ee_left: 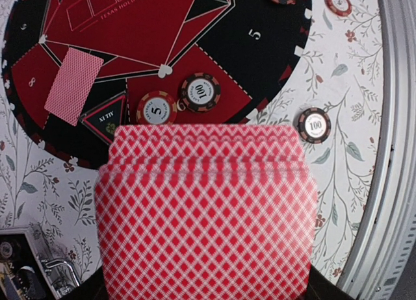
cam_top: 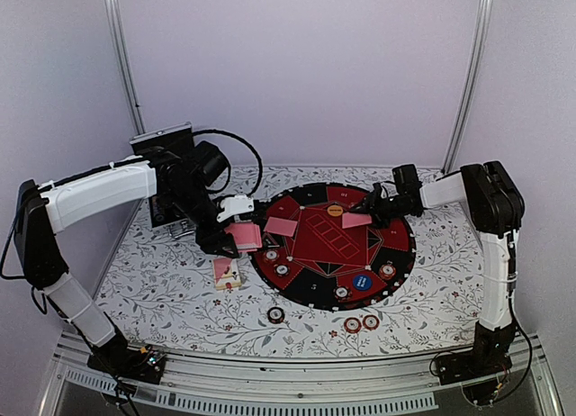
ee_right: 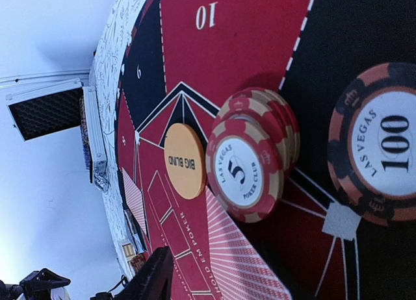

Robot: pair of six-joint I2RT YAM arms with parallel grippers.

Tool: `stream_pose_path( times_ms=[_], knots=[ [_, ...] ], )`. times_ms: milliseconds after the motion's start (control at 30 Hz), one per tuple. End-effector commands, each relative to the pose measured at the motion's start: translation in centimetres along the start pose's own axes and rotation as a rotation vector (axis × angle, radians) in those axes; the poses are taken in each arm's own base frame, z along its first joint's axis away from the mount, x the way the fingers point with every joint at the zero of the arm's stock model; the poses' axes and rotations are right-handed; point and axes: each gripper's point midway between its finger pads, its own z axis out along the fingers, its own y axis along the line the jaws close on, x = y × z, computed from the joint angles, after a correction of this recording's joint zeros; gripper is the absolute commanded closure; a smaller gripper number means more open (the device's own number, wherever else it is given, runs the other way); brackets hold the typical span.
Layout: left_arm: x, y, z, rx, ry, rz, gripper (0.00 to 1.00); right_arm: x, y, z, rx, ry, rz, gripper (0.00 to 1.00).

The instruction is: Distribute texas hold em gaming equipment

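Note:
My left gripper [cam_top: 236, 239] is shut on a fanned pack of pink-backed playing cards [ee_left: 207, 209], held over the left rim of the round red-and-black mat [cam_top: 310, 294]; the cards hide its fingers. My right gripper [cam_top: 373, 211] hovers low over the mat's far right and stands open. A single card [ee_right: 250, 261] lies between its fingers. Beside that card are the orange button disc [ee_right: 185, 160], a stack of red-and-white 5 chips [ee_right: 250, 170] and a brown 100 chip [ee_right: 383, 150]. Another card [ee_left: 73, 86] lies on the mat's left.
A blue disc [cam_top: 363, 282] and chips [cam_top: 342, 293] sit on the mat's near edge. Three chips [cam_top: 275, 314] [cam_top: 352, 325] [cam_top: 371, 321] lie on the flowered tablecloth in front. A playing-card box [cam_top: 227, 272] lies left of the mat. The black case [cam_top: 166, 141] stands at back left.

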Motion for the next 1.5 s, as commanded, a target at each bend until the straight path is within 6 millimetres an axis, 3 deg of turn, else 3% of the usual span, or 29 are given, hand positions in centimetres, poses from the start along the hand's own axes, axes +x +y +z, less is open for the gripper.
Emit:
stream_pose_path(
  times_ms=[0, 233, 667, 900, 1067, 1467],
  knots=[
    [-0.9, 0.2, -0.5, 0.006, -0.030, -0.007, 1.00, 1.5, -2.0, -1.3, 0.093, 0.013, 0.023, 0.51],
    [-0.9, 0.2, -0.5, 0.011, -0.031, -0.008, 1.00, 2.2, -1.9, -3.0, 0.101, 0.002, 0.016, 0.52],
    [-1.2, 0.3, -0.6, 0.008, -0.030, -0.006, 1.00, 2.1, -2.1, -3.3, 0.082, 0.006, 0.051, 0.89],
    [-1.2, 0.3, -0.5, 0.009, -0.028, -0.005, 1.00, 1.5, -3.2, -2.4, 0.108, 0.014, 0.096, 0.98],
    [-1.1, 0.2, -0.5, 0.008, -0.024, -0.007, 1.00, 0.6, -4.1, -1.8, 0.130, 0.003, 0.110, 0.99],
    [-0.7, 0.0, -0.3, 0.008, -0.015, -0.008, 1.00, -1.9, -3.3, -0.6, 0.110, -0.031, 0.103, 0.99]
  ],
)
